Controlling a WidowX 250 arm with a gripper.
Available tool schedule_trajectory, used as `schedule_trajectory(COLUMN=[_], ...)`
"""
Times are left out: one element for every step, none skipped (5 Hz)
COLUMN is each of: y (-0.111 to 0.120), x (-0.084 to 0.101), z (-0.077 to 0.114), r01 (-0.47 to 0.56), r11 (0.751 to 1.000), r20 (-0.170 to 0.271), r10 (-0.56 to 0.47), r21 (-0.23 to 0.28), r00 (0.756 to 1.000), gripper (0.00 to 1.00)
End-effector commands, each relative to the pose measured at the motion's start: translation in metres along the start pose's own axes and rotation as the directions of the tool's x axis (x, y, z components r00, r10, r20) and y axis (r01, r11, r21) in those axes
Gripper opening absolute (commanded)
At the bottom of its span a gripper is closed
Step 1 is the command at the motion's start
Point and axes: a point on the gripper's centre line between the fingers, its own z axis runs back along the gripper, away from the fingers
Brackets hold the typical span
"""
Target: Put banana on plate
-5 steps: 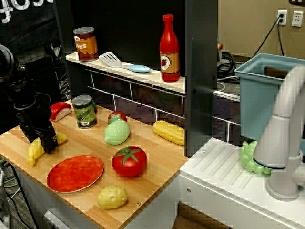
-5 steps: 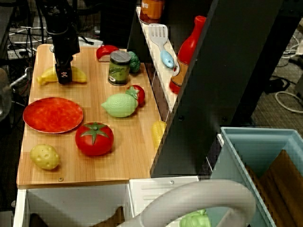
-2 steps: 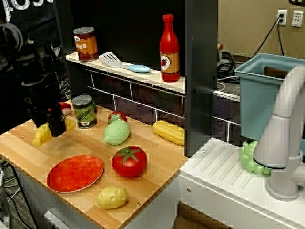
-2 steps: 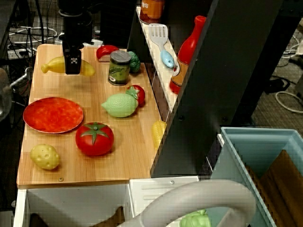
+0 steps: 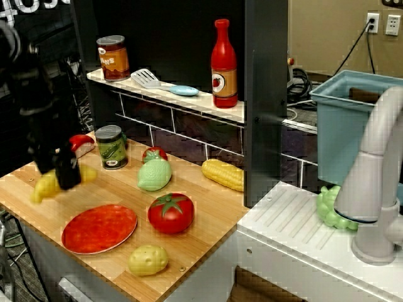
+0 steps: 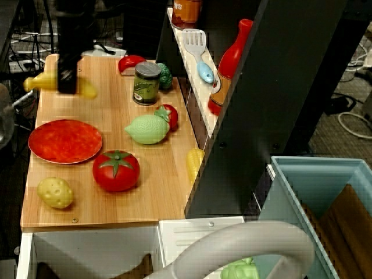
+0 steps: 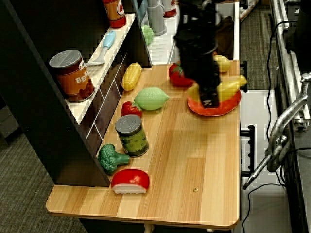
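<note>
The jaws are clenched around the middle of the banana point(image 5: 47, 184), which hangs above the surface point(image 6: 168, 186) with both yellow ends sticking out to either side of the black gripper point(image 5: 65, 178); the whole cluster is blurred in every view. The wooden surface carries several other things. On it the red-orange plate point(image 5: 99, 228) lies flat near the front edge, apart from the banana and empty. Just beside the plate sits the red tomato point(image 5: 170, 212), and at the front corner the lumpy yellow potato point(image 5: 148, 260). A pale green lemon point(image 5: 154, 175) lies mid-surface, with a green-labelled can point(image 5: 112, 147) standing upright behind it. The corn cob point(image 5: 222, 173) lies against the dark cabinet wall.
</note>
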Motion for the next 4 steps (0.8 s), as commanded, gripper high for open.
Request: schedule_trajectory(y=[-0.022, -0.034, -0.041, -0.055], x=[-0.038, -0.039, -0.026, -0.01], z=[-0.001, -0.015, -0.016, -0.022], r01=[0.045, 0.045, 0.017, -0.001], r11=[0.997, 0.996, 0.998, 0.998], r20=[0.049, 0.029, 0.025, -0.013], r10=[-0.048, -0.047, -0.019, 0.002], r21=[0.058, 0.073, 0.057, 0.056], r00=[0.998, 0.998, 1.0, 1.0], gripper=[0.0, 0.0, 0.0, 0.0])
